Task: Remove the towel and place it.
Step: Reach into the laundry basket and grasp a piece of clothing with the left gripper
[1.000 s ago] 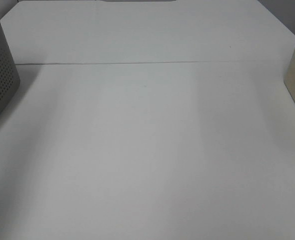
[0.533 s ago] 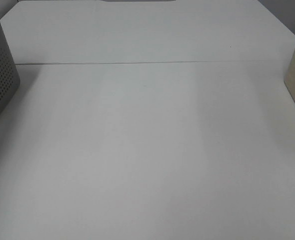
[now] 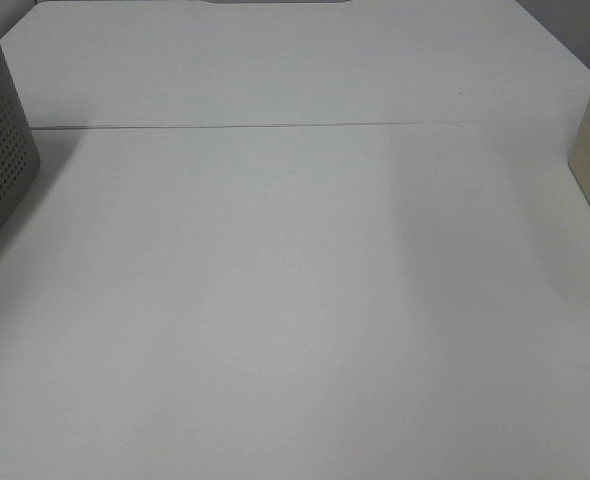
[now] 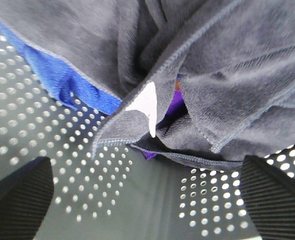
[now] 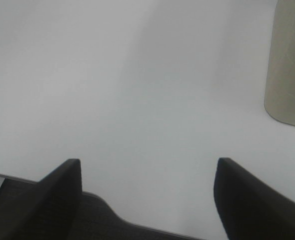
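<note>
- The towel [image 4: 227, 65] lies bunched inside the grey perforated basket [image 4: 32, 145], which stands at the left edge of the worktop [image 3: 295, 300]. From the high view only the basket's wall shows, not the cloth.
- The left jaws hang over the basket, spread wide, with nothing between them. They sit just short of the towel's stitched hem [image 4: 137, 127].
- The right jaws are also wide apart and empty, over bare worktop near a beige container [image 5: 290, 65].
- The towel is dark terry, so I judge it soft, limp and light. It will sag and trail when lifted, not keep a shape. The pile looks grippy and is unlikely to slip once pinched.
- A good place to take hold is the raised fold next to the white label [image 4: 146, 102], where the hem doubles over and gives the jaws some thickness to bite.
- A blue cloth [image 4: 67, 85] and a purple cloth [image 4: 172, 107] lie under and against the towel. A deep pinch could gather them too, so a shallow grip on the top fold seems safer.
- The cloth looks much bigger than its visible part, so it probably needs a high lift to clear the rim.
</note>
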`<move>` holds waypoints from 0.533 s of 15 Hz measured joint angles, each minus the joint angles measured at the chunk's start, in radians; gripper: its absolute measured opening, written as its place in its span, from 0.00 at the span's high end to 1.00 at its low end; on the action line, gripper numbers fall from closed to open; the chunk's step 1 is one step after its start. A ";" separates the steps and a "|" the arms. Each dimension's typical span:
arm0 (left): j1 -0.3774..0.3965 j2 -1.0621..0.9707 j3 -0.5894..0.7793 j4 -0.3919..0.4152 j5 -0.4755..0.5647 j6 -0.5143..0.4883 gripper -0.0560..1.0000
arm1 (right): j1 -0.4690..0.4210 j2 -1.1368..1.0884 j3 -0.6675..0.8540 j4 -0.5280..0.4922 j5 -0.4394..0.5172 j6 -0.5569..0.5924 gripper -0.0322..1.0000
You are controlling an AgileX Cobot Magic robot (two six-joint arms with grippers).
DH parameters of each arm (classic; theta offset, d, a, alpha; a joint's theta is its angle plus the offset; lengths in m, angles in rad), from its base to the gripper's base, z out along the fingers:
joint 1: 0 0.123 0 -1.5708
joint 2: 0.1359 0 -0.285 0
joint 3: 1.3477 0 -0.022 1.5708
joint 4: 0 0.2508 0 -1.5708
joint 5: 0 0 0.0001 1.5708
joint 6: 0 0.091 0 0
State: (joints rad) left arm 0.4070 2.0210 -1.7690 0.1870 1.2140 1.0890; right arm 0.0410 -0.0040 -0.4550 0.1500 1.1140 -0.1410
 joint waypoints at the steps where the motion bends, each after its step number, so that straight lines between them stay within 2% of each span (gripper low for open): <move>1: 0.003 0.018 -0.001 0.000 -0.001 0.022 0.05 | 0.000 0.000 0.000 0.000 0.000 0.000 0.28; 8: 0.003 0.168 -0.138 -0.009 -0.006 0.084 0.05 | 0.000 0.000 0.000 0.000 0.000 0.000 0.28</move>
State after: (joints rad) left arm 0.4100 2.1890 -1.9070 0.1780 1.2080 1.1730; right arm 0.0410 -0.0040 -0.4550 0.1500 1.1140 -0.1410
